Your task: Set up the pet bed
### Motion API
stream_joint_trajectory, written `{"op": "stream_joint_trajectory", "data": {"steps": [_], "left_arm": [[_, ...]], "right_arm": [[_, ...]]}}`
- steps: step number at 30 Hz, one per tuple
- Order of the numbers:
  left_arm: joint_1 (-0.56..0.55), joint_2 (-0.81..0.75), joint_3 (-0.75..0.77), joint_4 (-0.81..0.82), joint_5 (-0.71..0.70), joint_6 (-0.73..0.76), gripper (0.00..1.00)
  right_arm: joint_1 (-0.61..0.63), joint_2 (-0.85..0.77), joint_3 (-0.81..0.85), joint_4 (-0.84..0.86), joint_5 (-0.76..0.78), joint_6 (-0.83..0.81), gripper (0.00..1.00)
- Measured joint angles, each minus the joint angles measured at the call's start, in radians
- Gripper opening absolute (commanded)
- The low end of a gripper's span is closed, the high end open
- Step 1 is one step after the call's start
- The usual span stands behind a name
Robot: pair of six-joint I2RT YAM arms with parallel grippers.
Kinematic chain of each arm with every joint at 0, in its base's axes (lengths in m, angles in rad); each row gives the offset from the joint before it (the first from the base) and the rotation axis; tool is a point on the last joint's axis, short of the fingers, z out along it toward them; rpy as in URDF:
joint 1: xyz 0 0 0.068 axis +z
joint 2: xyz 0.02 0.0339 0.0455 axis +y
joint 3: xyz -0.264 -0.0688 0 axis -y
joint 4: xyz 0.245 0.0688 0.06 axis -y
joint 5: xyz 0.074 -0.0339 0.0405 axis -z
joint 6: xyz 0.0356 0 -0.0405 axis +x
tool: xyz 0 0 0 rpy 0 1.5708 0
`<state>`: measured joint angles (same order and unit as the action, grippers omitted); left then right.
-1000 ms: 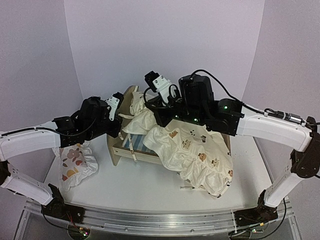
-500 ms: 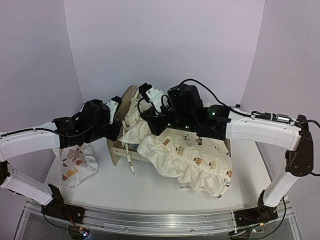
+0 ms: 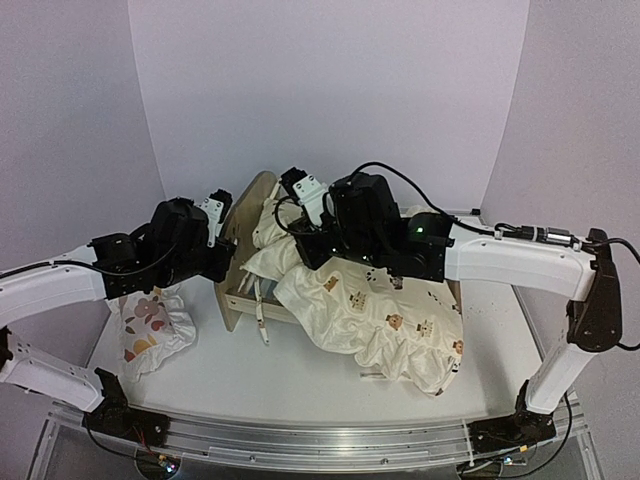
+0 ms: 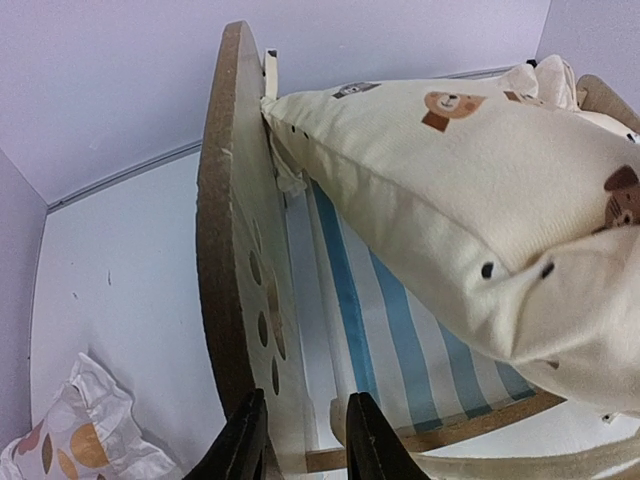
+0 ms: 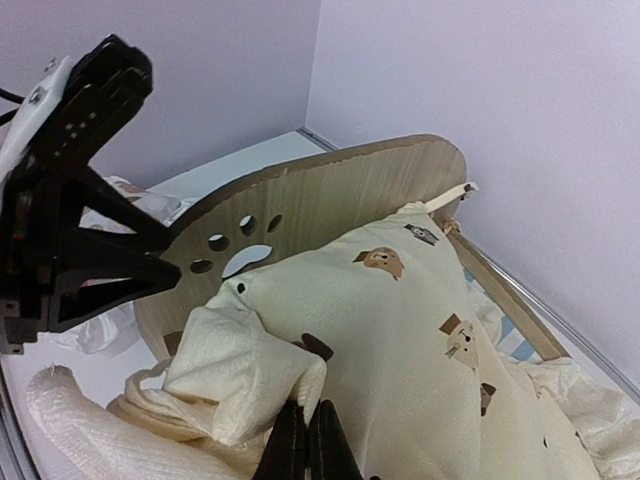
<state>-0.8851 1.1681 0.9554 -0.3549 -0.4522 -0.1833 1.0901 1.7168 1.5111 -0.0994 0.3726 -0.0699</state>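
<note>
The pet bed (image 3: 232, 300) stands about in the middle of the bench (image 3: 300, 375), with its arched headboard (image 4: 225, 250) at the left end and the paw cutouts showing in it. Part of the blue-and-white striped base (image 4: 385, 335) lies bare just beside the headboard. The rest is under the ruffled cushion (image 3: 385, 315), which lies askew across the frame and spills over the near side onto the bench toward the right front.

The left pincer (image 4: 305, 400) has its fingers a little apart, one on each side of the headboard's lower edge, and appears about to clamp on the wood to steady the frame. The right pincer (image 5: 307, 425) has its fingers almost together, pinching a fold of the cushion near the corner closest to the headboard.

The step in hand looks like seating the cushion inside the frame, and it is perhaps half done. To do it well:
- hold the headboard firm so the light frame cannot slide or tip
- carry the pinched corner up against the headboard, low enough to land inside the rails
- draw the overhanging part back so the cushion lies flat on the stripes
- watch the loose ties, which could catch under the cushion

The small printed pillow (image 3: 150, 330) lies on the bench left of the bed, well apart from both pincers
</note>
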Motion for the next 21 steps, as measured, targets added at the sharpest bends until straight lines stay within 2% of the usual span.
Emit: {"op": "stream_joint_trajectory", "data": {"steps": [12, 21], "left_arm": [[-0.045, 0.055, -0.003, -0.023, 0.001, -0.055, 0.29], [-0.046, -0.082, -0.082, -0.085, 0.002, -0.175, 0.43]], "right_arm": [[0.000, 0.040, 0.001, 0.000, 0.047, 0.019, 0.00], [0.003, 0.180, 0.110, -0.016, 0.049, 0.018, 0.00]]}}
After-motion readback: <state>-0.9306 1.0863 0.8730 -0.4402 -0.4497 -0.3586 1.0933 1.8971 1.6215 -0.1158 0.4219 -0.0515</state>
